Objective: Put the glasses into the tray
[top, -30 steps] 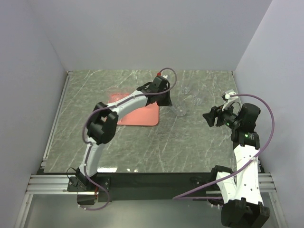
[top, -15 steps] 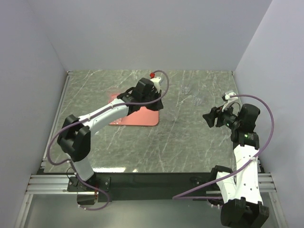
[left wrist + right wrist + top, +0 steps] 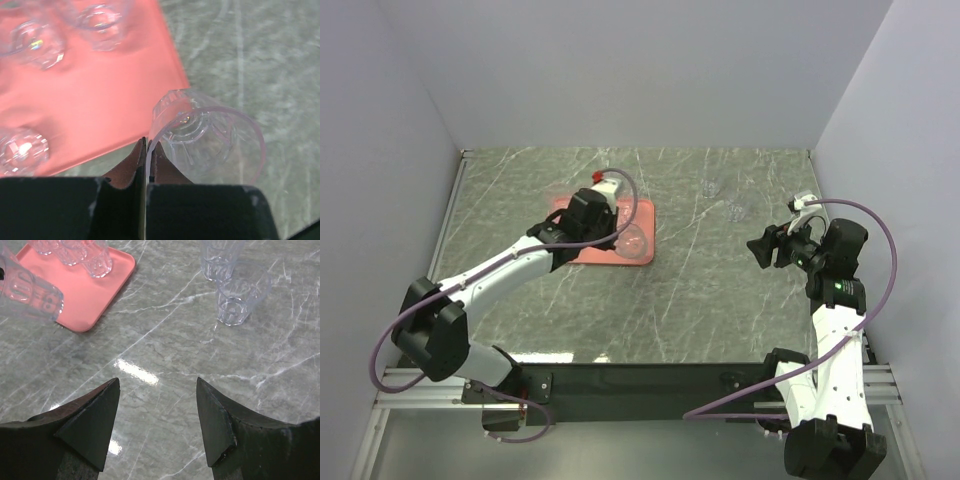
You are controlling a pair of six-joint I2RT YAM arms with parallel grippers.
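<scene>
Now further left, above the tray (image 3: pixel 642 212) corner: glass (image 3: pixel 210 145) between left jaws.

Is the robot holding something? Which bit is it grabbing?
The left hand pinches a glass by its rim. The right hand is open and holds nothing.

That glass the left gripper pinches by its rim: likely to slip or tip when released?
Probably slippery: the glass is smooth and the left gripper holds only its thin rim. It hangs tilted by the tray corner, so it may tip or roll if dropped there.
</scene>
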